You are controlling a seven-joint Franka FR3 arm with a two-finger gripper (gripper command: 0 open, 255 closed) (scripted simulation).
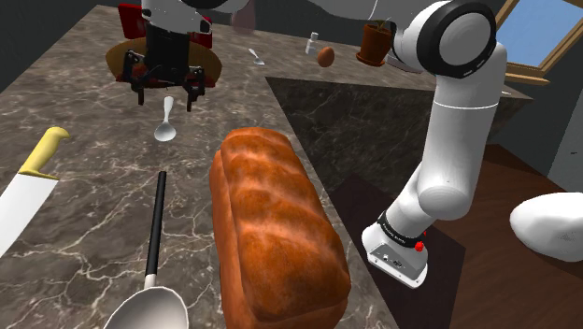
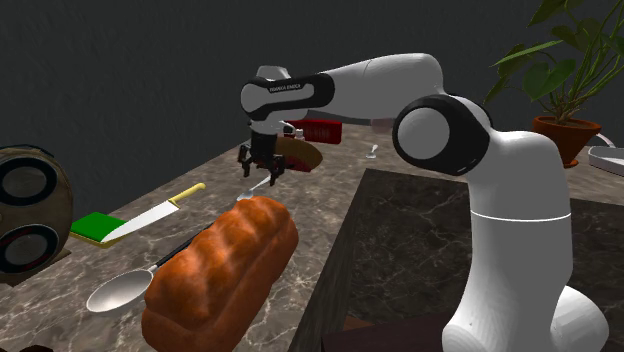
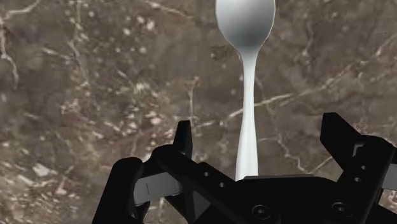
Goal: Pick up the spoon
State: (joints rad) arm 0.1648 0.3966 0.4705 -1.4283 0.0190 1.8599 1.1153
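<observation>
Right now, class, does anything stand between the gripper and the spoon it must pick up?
Nothing visible does. The open gripper hangs over the spoon, with its fingers on either side of the handle, not touching it. The loaf, ladle and knife lie apart on the counter.

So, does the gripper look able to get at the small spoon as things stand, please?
Probably yes: the open gripper hangs over the small spoon, straddling its handle, with nothing between them.

Soft, even light covers the marble tabletop, with barely any shadows. The bread loaf has a pale sheen on its crust, and the spoon a white gleam. In the shoulder view a window glows blue at 2 o'clock. The second exterior view's backdrop is dim grey.
</observation>
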